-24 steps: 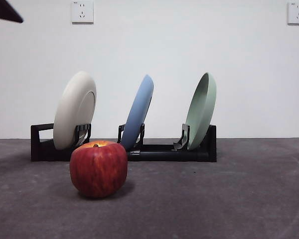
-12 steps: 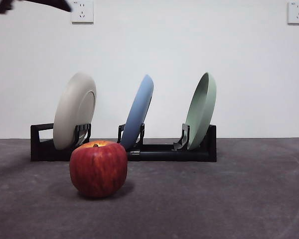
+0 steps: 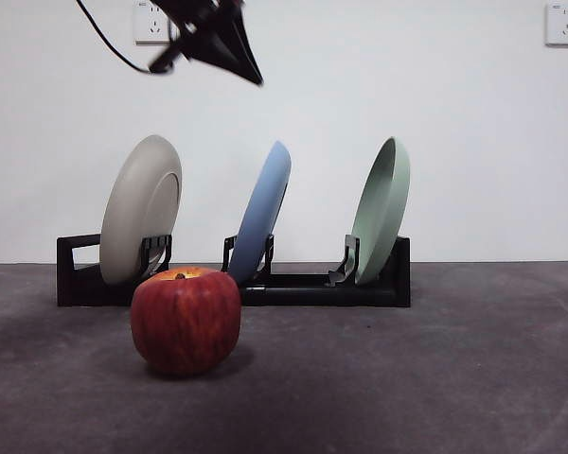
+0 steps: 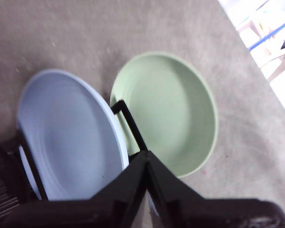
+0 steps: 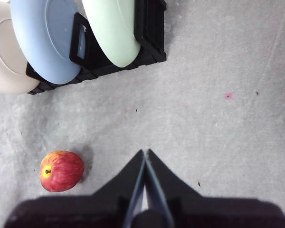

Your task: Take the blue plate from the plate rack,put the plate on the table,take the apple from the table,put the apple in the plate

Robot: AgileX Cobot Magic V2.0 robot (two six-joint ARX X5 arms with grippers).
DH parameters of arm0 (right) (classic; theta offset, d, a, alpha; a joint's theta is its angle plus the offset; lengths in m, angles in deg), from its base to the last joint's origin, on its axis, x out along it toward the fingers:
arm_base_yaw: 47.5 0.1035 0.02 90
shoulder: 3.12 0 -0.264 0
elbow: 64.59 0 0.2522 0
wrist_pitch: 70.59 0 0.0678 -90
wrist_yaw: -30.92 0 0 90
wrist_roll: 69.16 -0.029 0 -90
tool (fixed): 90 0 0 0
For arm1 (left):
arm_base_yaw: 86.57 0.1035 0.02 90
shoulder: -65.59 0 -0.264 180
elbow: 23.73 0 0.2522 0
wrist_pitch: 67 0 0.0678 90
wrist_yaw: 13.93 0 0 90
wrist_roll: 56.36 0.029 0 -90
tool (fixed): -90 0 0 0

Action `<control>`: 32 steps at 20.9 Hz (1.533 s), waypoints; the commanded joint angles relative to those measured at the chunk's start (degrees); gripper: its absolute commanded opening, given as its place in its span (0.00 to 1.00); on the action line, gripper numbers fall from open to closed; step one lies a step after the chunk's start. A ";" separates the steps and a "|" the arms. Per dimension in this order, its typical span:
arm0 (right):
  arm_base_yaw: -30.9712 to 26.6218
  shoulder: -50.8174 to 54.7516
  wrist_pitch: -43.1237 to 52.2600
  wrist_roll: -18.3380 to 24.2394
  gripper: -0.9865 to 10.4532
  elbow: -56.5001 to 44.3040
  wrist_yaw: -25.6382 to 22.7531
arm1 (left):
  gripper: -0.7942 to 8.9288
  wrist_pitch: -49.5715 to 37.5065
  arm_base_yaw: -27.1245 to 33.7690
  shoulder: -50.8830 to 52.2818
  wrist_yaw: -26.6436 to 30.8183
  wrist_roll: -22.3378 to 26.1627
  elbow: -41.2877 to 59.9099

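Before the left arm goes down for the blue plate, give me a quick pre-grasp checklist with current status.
1. Blue plate seated upright in the plate rack, middle slot: ok.
2. Left gripper above the blue plate: ok.
3. Left gripper open enough to take the rim: not ok, jaws shut.
4. Neighbours apart from the blue plate, cream plate and green plate: ok.
5. Apple resting on the table in front of the rack: ok.
6. Right gripper shut and empty, away from the rack: ok.
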 commanded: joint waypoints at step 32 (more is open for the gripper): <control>0.04 -0.09 -4.15 0.77 0.09 0.26 -0.44 | 0.08 -2.36 -4.55 -5.95 6.64 -2.40 0.09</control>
